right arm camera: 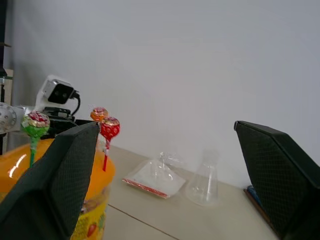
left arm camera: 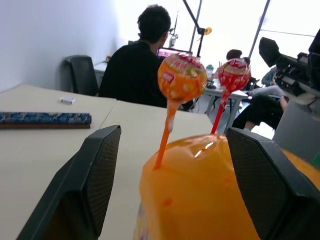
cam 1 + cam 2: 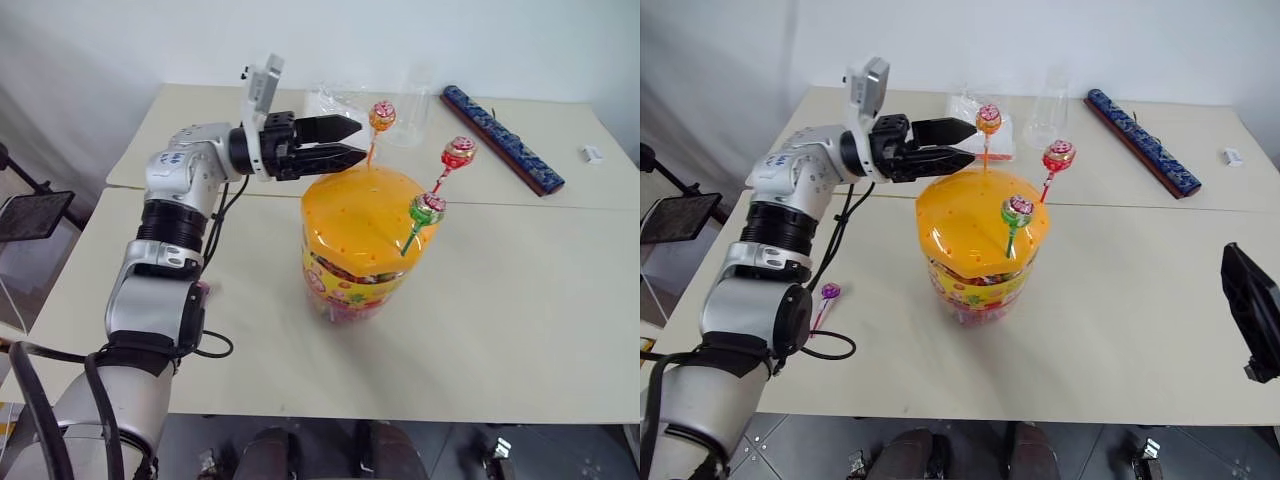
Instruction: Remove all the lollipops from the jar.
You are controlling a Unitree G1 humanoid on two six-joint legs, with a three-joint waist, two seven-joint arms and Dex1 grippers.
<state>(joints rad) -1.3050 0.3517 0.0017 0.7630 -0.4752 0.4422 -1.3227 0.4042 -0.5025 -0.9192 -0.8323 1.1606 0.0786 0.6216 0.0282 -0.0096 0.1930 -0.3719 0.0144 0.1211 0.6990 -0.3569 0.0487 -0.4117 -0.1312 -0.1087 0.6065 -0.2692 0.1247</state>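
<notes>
Open tabletop [image 3: 520, 320] right of jar [image 3: 365, 245]

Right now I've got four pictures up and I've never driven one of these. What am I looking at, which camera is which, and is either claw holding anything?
Two pictures come from the robot's head, looking down over a beige table. The other two come from cameras on each wrist, looking out between that claw's two black fingers.

On the table stands the jar, a clear tub with an orange domed lid. Three lollipops stand in the lid: orange, red and green. A purple lollipop lies on the table by the left arm. At the back are a clear cup, a flat plastic packet and a long blue patterned bar.

The left gripper hangs open beside the orange lollipop, holding nothing. The right gripper is open and empty, off to the side.

People sit at desks in the background of the left wrist view.
</notes>
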